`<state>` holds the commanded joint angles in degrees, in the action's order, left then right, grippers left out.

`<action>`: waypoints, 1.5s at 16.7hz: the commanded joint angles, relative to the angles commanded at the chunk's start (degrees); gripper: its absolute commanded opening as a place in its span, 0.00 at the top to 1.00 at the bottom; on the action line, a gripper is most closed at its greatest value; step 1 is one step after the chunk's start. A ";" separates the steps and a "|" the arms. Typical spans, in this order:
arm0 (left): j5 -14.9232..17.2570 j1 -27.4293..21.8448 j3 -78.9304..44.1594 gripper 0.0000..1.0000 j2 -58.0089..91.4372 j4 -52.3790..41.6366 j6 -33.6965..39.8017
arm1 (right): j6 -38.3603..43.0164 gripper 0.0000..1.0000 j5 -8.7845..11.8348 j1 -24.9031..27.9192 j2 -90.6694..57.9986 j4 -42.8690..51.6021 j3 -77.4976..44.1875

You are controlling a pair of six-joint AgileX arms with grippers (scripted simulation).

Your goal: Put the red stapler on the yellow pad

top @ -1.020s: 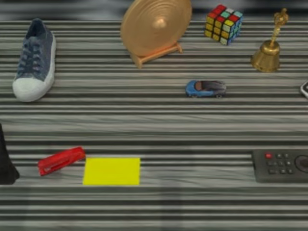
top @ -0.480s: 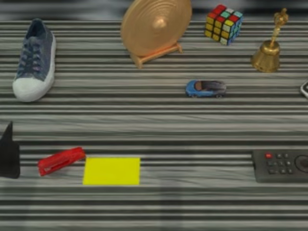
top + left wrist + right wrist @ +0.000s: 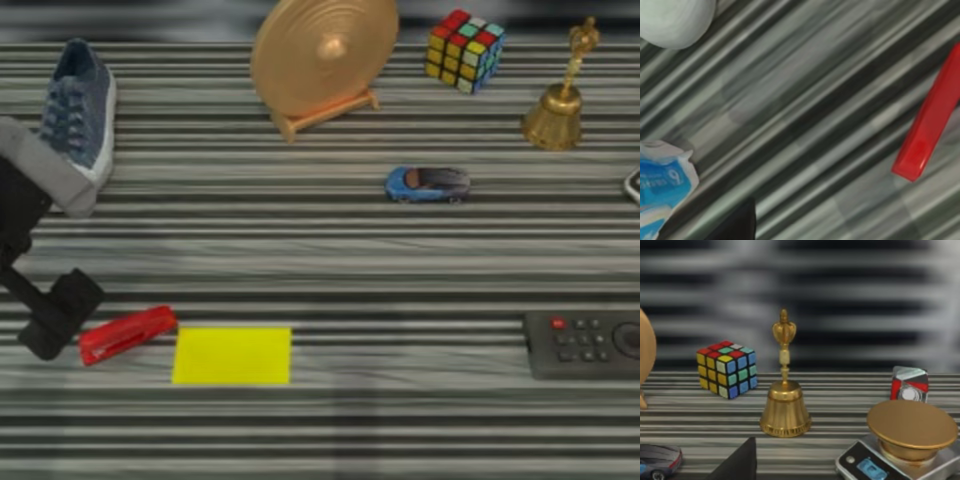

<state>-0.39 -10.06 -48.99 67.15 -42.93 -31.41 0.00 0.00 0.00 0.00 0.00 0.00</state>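
Left gripper (image 3: 58, 315) hung at the table's left edge, just beside the outer end of the red stapler (image 3: 127, 334), not on it. Finger spread could not be read from any view; nothing looked held. Right arm was out of the top view, parked off to the right, its wrist camera facing the brass bell (image 3: 785, 405) and puzzle cube (image 3: 726, 369).

The stapler lay flat on the table, tilted a bit, its inner end just short of the yellow pad (image 3: 232, 355); touching or a hair apart, couldn't tell. Left wrist view showed the stapler (image 3: 930, 125) off to one side of the frame, so the gripper wasn't centred over it.

Step in hand, as I judge: reach and line up for the grasp. To do it well: centre over the stapler's middle, turn the fingers across its narrow width, come straight down, close on the long sides. The body looks glossy, so an end grip would likely slip or swing. The carry is short; lift low and set it fully inside the pad.

Surface: grey-and-black striped table (image 3: 330, 250), flat. Further back stood a blue sneaker (image 3: 72, 118) under the left arm, a wooden disc on a stand (image 3: 322, 55), a blue toy car (image 3: 428, 184), and a remote (image 3: 585, 343) at right. Background was blurred stripes.
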 joint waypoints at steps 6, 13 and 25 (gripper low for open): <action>0.04 -3.85 -18.60 0.00 24.52 -15.85 -11.68 | 0.00 0.00 0.00 0.00 0.00 0.00 0.00; 0.14 -5.17 -25.63 0.00 33.03 -21.21 -15.85 | 0.00 0.00 0.00 0.00 0.00 0.00 0.00; 0.16 -4.97 -15.32 0.00 39.52 -4.20 -16.15 | 0.00 0.00 0.00 0.00 0.00 0.00 0.00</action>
<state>-0.23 -15.03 -64.31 106.67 -47.13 -47.56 0.00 0.00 0.00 0.00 0.00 0.00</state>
